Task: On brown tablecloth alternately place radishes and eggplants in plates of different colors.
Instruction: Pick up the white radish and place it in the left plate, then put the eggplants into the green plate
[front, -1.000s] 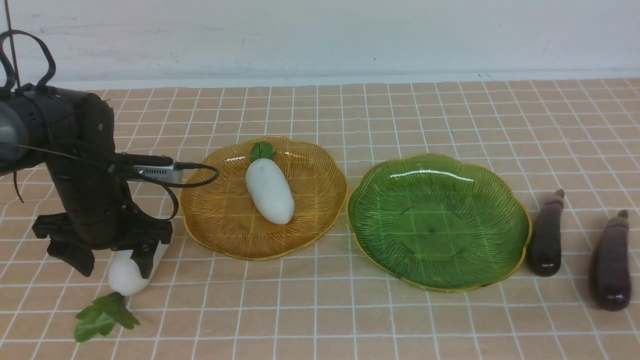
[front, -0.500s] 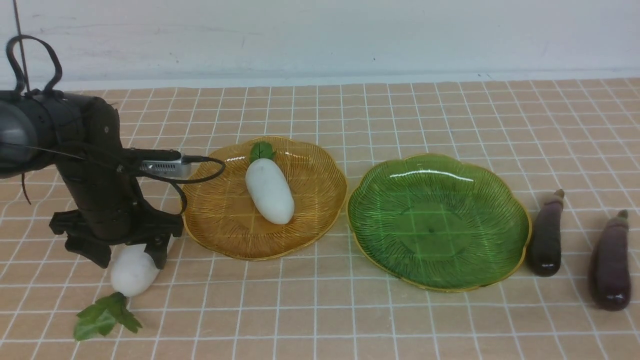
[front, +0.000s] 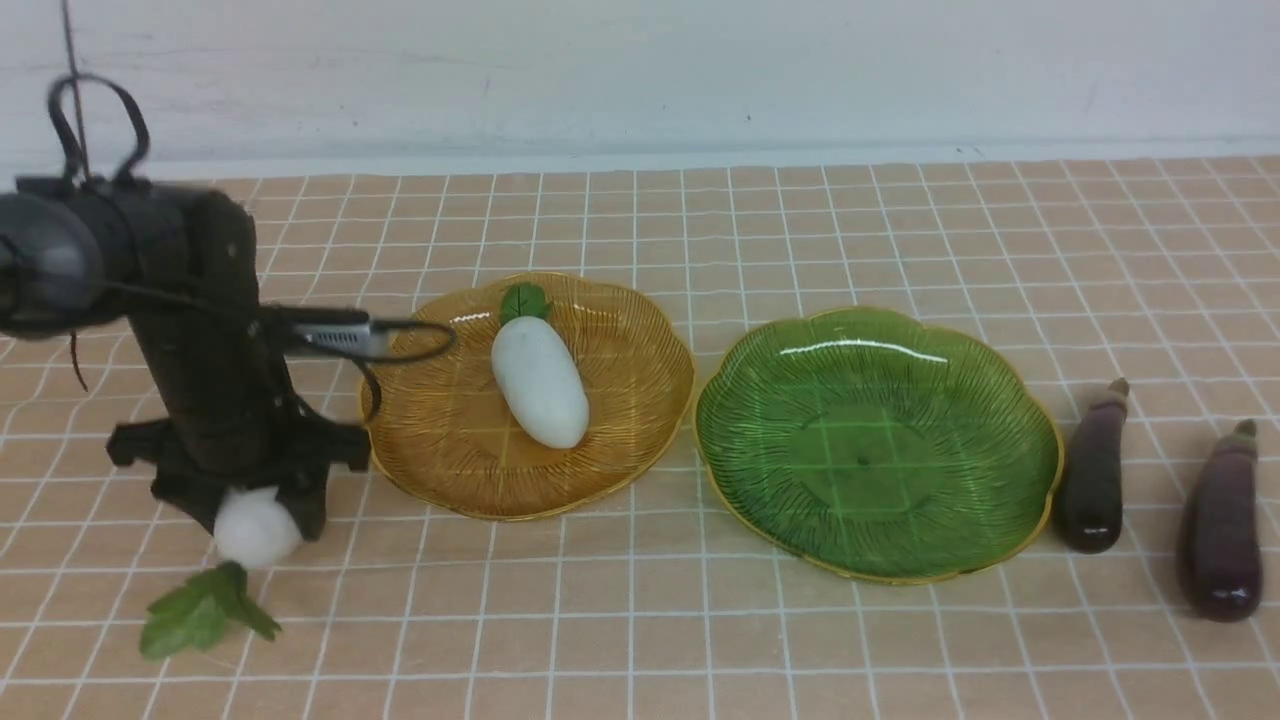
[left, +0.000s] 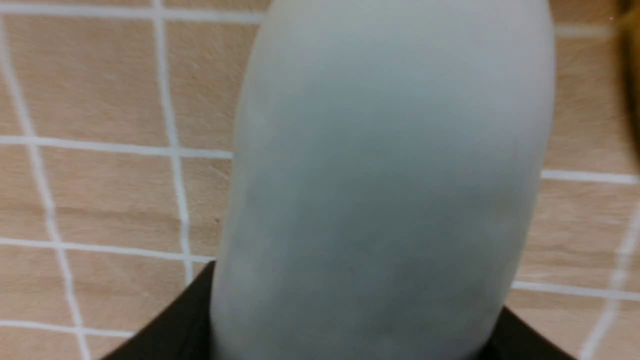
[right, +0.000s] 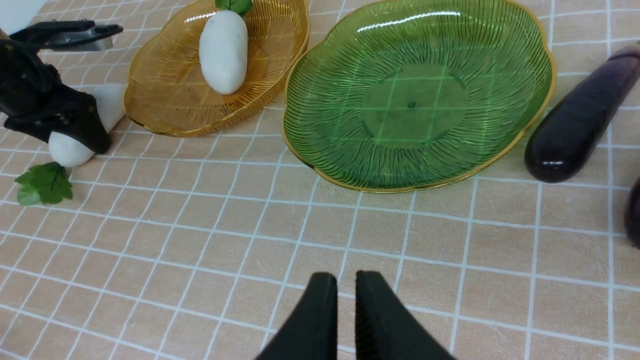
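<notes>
Left gripper (front: 255, 515) over the radish (front: 257, 537) near the front-left corner of the cloth (front: 700, 640), just left of the amber plate (front: 440, 450); jaws set against both flanks of the radish, its leaf (front: 200, 615) pointing toward the front edge; whether the radish is clear of the cloth cannot be told. Right gripper (right: 345, 277) above bare cloth, jaws almost together, holding nothing. A second radish (front: 538, 380) lies in the amber plate; the green plate (front: 880, 450) holds nothing; one eggplant (front: 1092, 470) lies just right of its rim, another eggplant (front: 1222, 530) nearer the right edge.

Probable faults: the smooth, rounded radish may squirt from a pinch set off its widest part; a low carry may strike the amber rim, shifting the plate or the second radish; the leaf may snag.

No brand, label or writing is legible.
</notes>
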